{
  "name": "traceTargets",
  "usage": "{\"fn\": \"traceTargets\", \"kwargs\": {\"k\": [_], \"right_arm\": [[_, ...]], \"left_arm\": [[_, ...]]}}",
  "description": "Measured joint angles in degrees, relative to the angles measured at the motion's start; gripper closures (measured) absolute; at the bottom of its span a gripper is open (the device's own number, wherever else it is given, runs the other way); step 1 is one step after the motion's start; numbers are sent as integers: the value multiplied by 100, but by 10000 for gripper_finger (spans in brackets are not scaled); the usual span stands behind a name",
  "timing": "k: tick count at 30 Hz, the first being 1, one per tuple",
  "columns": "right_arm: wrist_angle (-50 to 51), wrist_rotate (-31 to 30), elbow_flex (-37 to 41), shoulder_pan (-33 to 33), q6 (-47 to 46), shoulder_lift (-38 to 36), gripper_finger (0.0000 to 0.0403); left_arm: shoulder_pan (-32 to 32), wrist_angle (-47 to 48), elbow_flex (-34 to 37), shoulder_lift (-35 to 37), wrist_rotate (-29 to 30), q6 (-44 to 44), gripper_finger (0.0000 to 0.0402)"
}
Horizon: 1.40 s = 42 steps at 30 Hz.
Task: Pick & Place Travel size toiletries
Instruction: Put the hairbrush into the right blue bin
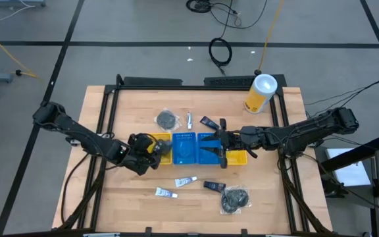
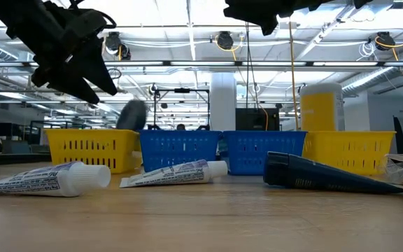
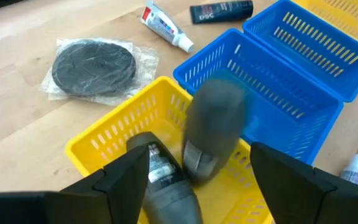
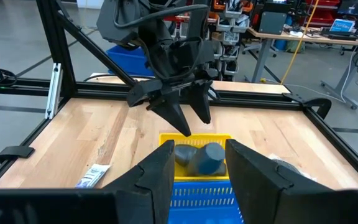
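With the left pincer (image 3: 191, 180) spread wide above the slotted yellow plastic bin (image 3: 114, 134), a blurred dark grey bottle (image 3: 211, 127) drops inside beside another; the right pincer (image 4: 197, 163), also released, hovers over the blue bin next door, so retreat straight upward

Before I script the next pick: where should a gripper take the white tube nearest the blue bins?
Probably across the middle of its body, from straight above. The tube lies flat on the table, slightly angled, apart from the other items, so fingers would straddle its narrow width, clear of the capped end.
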<state>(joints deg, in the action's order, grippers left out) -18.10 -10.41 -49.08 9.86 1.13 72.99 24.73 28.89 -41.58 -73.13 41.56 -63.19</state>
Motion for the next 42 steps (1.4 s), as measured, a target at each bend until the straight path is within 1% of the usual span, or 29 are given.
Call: {"fn": "traceTargets", "kwargs": {"k": [6, 9, 12, 16, 18, 24, 30, 35, 42], "right_arm": [[5, 0, 0, 1, 0, 0, 268], [4, 0, 0, 1, 0, 0, 268], [8, 0, 0, 1, 0, 0, 268], [51, 0, 0, 1, -31, 0, 268], [61, 0, 0, 0, -36, 0, 268], [84, 2, 0, 0, -42, 0, 268], [269, 7, 0, 1, -109, 0, 268], [288, 20, 0, 1, -109, 0, 268], [294, 20, 0, 1, -109, 0, 268]], "left_arm": [[-7, -1, 0, 0, 220, 36, 117], [-66, -1, 0, 0, 486, 111, 123], [-268, 1, 2, 0, 668, 257, 128], [-747, -3, 2, 0, 626, 676, 125], [-1079, -5, 2, 0, 396, 844, 124], [-2273, -5, 2, 0, -548, 1420, 128], [-3244, -197, 2, 0, -1184, 2117, 128], [-3975, -529, 2, -2, -1929, 2628, 128], [-4779, -702, 2, -96, -2551, 3147, 128]]}}
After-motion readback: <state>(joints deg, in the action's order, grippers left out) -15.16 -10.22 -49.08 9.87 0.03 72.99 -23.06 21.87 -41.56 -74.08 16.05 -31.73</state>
